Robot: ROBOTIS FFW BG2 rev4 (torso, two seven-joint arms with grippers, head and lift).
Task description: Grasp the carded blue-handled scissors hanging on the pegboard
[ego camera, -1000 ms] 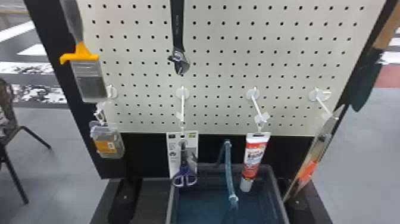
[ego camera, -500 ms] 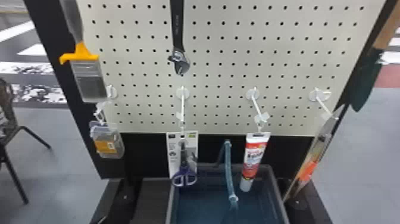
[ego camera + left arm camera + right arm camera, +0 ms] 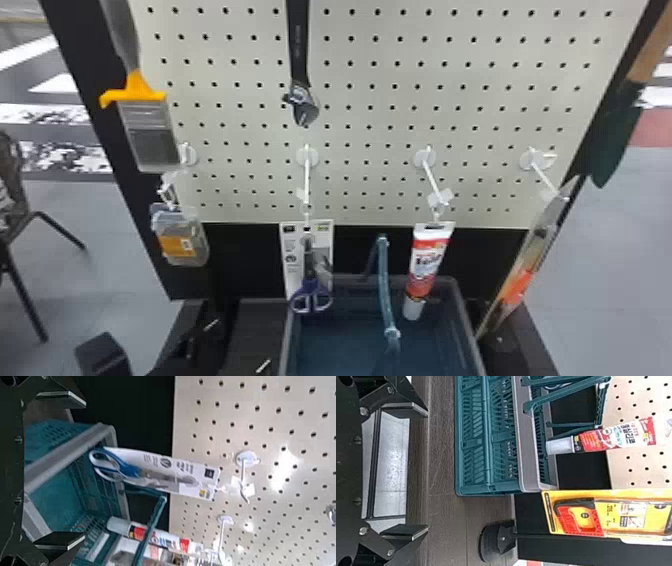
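The black left tool [image 3: 79, 470], flat fingers apart like the right tool [image 3: 424, 470], faces the carded blue-handled scissors [image 3: 128, 470], hung from a slim white hook [image 3: 306, 180], likely to keep their handles reachable.

Blue-handled scissors [image 3: 311, 298], white pegboard [image 3: 380, 110] with black dots, yellow-collared paintbrush [image 3: 147, 122].

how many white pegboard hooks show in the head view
4 hooks, left to right: above the orange-labelled pack, carded scissors, red-and-white tube and long flat pack. More may be hidden.
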